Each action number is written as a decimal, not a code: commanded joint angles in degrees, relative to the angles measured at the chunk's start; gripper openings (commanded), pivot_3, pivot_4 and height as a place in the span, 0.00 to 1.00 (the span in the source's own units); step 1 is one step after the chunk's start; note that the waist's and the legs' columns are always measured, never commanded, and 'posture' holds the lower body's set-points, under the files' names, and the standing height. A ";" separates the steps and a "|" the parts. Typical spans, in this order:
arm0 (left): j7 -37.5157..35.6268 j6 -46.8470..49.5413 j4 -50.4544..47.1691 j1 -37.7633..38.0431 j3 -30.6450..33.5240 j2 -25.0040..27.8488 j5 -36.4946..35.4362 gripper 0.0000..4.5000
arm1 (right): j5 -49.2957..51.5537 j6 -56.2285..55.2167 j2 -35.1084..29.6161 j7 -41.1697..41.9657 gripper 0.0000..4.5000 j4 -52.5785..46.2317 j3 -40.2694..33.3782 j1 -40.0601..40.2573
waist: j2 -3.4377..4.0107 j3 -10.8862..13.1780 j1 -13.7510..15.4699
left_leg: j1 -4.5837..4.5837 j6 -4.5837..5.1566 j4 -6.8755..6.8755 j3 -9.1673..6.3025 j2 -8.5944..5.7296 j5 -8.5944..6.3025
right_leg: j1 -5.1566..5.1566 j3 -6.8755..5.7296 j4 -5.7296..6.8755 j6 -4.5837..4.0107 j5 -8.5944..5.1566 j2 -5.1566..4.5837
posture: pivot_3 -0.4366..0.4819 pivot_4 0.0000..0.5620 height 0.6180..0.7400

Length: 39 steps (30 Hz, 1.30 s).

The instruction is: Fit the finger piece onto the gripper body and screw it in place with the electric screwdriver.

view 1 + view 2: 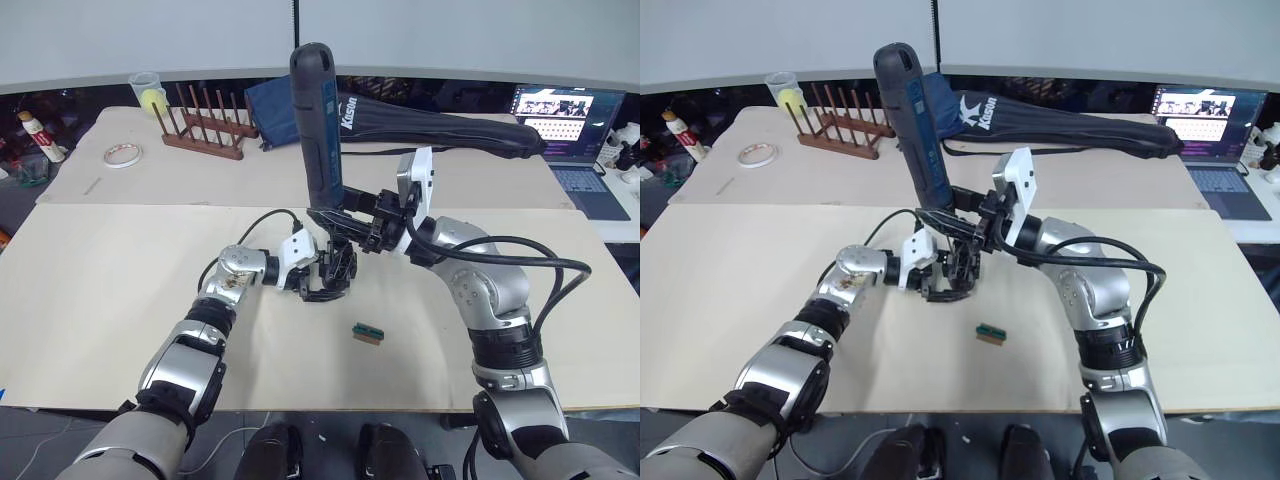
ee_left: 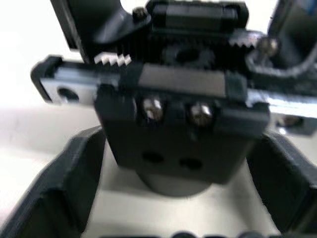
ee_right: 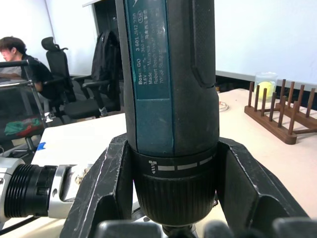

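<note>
On the far left of the rear tabletop [image 1: 90,170] lie a roll of tape [image 1: 122,154], a clear cup [image 1: 147,92] holding something yellow, and a wooden peg rack [image 1: 204,127]. Nearer, on the front tabletop, the left gripper [image 1: 322,281] is closing around the gripper body [image 2: 181,121] at mid-table; in the left wrist view its fingers [image 2: 69,183] sit on either side of the black block, whose two screw heads and toothed rack face the camera. Just right of it and above, the right gripper [image 1: 345,215] grips the electric screwdriver [image 1: 318,120] near its lower end, holding it almost upright with the bit end down over the gripper body. The finger piece cannot be told apart among the black parts there. A small green block [image 1: 367,333] lies apart on the tabletop, nearer the robot. Behind lie a black fabric bag [image 1: 440,125] and, at far right, an open laptop [image 1: 570,130].
</note>
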 commanded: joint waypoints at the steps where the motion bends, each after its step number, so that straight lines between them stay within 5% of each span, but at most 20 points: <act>1: 0.36 -2.07 1.48 -1.91 1.03 -0.30 0.27 0.61 | 1.56 -2.57 -0.02 -0.18 0.43 -4.23 -2.14 0.01 | 0.00 0.00 0.01 | 0.00 0.00 0.00 0.00 0.00 0.00 | 0.00 0.00 0.00 0.00 0.00 0.00 | 0.48 0.27 0.92; 2: 0.32 -2.32 1.93 -2.03 1.07 -0.29 0.36 0.52 | 1.57 -2.60 0.03 -0.30 0.43 -4.40 -2.23 0.23 | 0.00 0.00 0.00 | 0.00 0.00 0.00 -0.01 0.00 0.00 | 0.00 0.00 0.00 0.00 0.00 0.00 | 0.48 0.27 0.92; 11: 0.12 -3.46 4.31 -2.74 1.22 0.00 1.14 0.52 | 1.20 -6.92 1.14 0.47 0.43 -5.42 -2.12 4.61 | -0.01 0.00 -0.03 | 0.00 0.00 0.01 -0.01 0.00 0.00 | 0.00 0.00 -0.02 0.00 0.00 0.00 | 0.48 0.27 0.92; 39: -0.71 -3.47 3.06 -1.85 1.86 0.20 1.15 0.52 | 1.88 -4.91 1.79 -0.88 0.43 -2.31 -2.14 0.60 | 0.00 0.00 -0.08 | 0.00 0.00 0.03 -0.02 0.01 0.00 | -0.01 0.00 -0.01 -0.01 0.00 0.00 | 0.48 0.27 0.92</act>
